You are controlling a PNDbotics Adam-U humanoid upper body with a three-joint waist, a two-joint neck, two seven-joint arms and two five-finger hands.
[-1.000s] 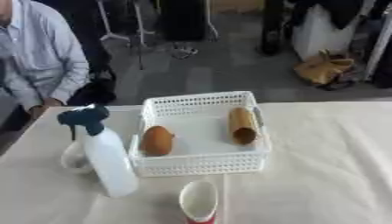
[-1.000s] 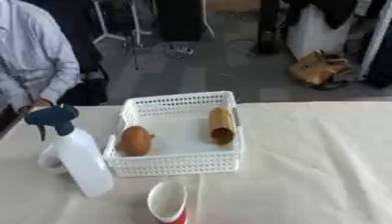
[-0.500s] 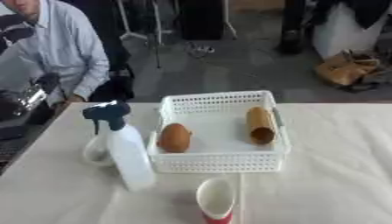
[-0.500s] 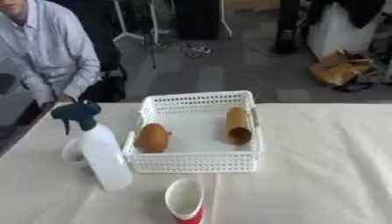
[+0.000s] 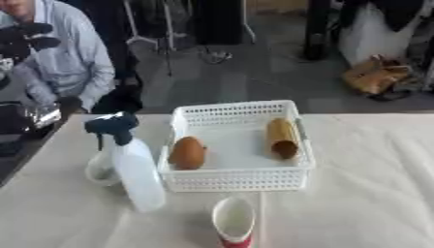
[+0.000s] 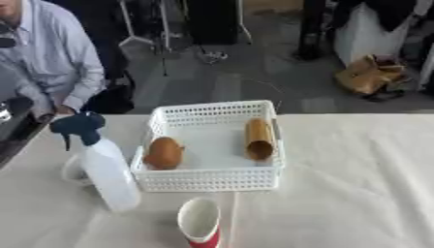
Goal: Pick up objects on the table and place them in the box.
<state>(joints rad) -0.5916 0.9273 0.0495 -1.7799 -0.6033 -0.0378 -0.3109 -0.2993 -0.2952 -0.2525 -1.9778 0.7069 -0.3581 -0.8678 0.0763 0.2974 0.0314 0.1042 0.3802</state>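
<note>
White plastic lattice is forming the box point(image 5: 240, 180), which is sitting mid-table in the left eye view. Inside it, one brown oval thing point(image 5: 188, 152) is lying at the left and one tan tube point(image 5: 282, 137) is lying along the right wall, well apart from each other. The left robot hand is partly showing at the far left edge, open and holding nothing. One white spray bottle point(image 5: 137, 173) with a dark blue trigger head is standing upright just beside the box's left wall, with a pale rounded thing partly hidden behind it. One cup point(image 5: 234, 222), white inside and red at its base, is standing near the table's front edge, just before the box. A cream cloth is covering the table point(image 5: 364, 193).

Grey floor is stretching beyond the table's far edge in the right eye view, with a brown paper bag point(image 6: 369, 75) and stand legs on it. The left hand is partly appearing here too, cut off at the left edge; the same single bottle, cup and box are showing.
</note>
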